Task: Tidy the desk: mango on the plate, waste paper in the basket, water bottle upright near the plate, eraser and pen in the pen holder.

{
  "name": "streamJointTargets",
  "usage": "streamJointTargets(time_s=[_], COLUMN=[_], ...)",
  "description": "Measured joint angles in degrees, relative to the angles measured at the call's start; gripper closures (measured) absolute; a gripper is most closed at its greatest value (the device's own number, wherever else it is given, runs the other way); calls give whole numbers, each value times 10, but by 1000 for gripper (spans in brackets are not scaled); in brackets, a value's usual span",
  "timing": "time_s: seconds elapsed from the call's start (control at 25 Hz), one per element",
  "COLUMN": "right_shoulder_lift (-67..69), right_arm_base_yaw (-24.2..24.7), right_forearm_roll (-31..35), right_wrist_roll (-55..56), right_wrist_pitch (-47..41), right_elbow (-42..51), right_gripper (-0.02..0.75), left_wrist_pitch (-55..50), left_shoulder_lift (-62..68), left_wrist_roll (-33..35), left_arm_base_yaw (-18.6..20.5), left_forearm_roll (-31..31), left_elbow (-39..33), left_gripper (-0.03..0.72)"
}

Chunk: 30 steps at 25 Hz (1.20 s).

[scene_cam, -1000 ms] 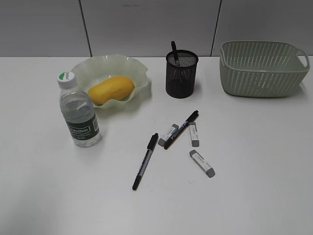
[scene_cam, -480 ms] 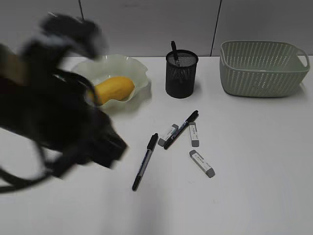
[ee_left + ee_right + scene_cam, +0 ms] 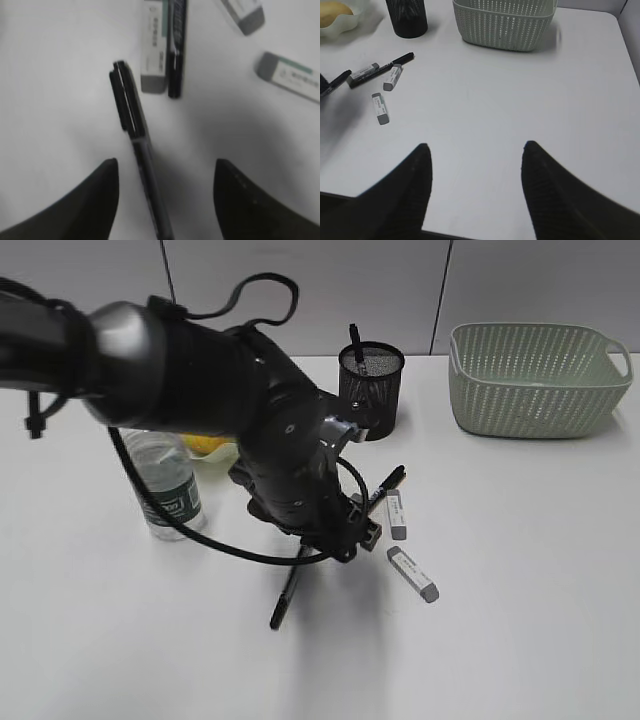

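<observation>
My left gripper (image 3: pixel 166 162) hangs open low over the desk (image 3: pixel 520 570), its fingers either side of a black pen (image 3: pixel 131 107) without touching it. A second pen (image 3: pixel 388 483) and three grey-and-white erasers (image 3: pixel 413 575) (image 3: pixel 397 515) (image 3: pixel 154 55) lie close by. The black mesh pen holder (image 3: pixel 372 390) has one pen standing in it. The water bottle (image 3: pixel 168 498) is upright at the left. The left arm hides most of the mango (image 3: pixel 332 11) and the plate (image 3: pixel 357 22). My right gripper (image 3: pixel 477 145) is open above bare desk. No waste paper is in view.
The pale green basket (image 3: pixel 540 380) stands at the back right, near the wall. The left arm (image 3: pixel 200 380) reaches in from the left across the plate area. Bare tabletop stretches along the front and right.
The left arm swept in from the left and now stands over the pens and erasers, covering the plate and mango. Nothing on the desk has moved.
</observation>
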<state>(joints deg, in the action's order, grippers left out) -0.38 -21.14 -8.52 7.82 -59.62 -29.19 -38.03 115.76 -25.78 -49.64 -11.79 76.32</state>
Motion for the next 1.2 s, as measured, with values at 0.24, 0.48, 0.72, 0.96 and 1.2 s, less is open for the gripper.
streamJointTargets(time_s=[0.24, 0.48, 0.72, 0.96, 1.2], right_shoulder_lift=[0, 0, 0, 0, 0], right_arm_base_yaw=[0, 0, 0, 0, 0], right_forearm_roll=[0, 0, 0, 0, 0], right_wrist_roll=[0, 0, 0, 0, 0], right_wrist_pitch=[0, 0, 0, 0, 0], right_elbow=[0, 0, 0, 0, 0], right_gripper=[281, 281, 281, 281, 281], left_wrist_pitch=[-38, -41, -15, 165, 569], left_shoulder_lift=[74, 94, 95, 1, -17], left_wrist_roll=[-1, -2, 2, -16, -22], left_arm_base_yaw=[32, 43, 43, 48, 108], left_forearm_roll=[-3, -2, -4, -69, -145], left_elbow=[77, 84, 87, 85, 88], left_gripper=[248, 400, 588, 588, 588])
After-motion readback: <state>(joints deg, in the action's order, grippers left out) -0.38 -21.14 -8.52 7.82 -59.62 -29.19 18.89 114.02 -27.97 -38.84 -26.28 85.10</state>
